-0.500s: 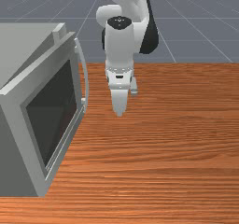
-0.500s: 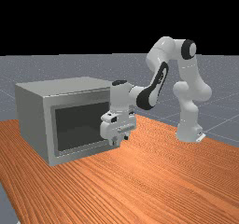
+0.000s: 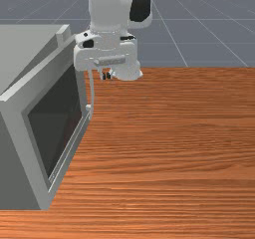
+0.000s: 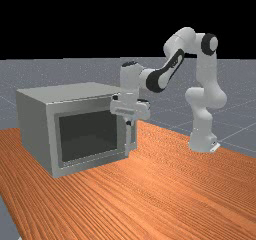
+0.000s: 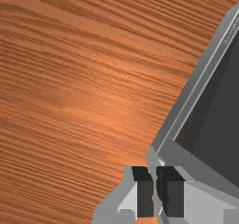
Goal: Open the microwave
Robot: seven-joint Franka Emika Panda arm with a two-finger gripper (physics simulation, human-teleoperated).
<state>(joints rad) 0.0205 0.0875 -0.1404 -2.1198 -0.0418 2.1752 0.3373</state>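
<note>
Front view — tool point(image 3: 106, 75), hndl point(image 3: 91, 96) apart.

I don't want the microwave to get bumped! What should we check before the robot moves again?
1. Door shut before we begin: ok.
2. End effector close to the handle: ok.
3. Fingers apart: ok, by a narrow gap.
4. Handle held: not ok, the front view shows the fingers off to its side.
5. Enough room between the fingers for the handle: cannot tell.
</note>
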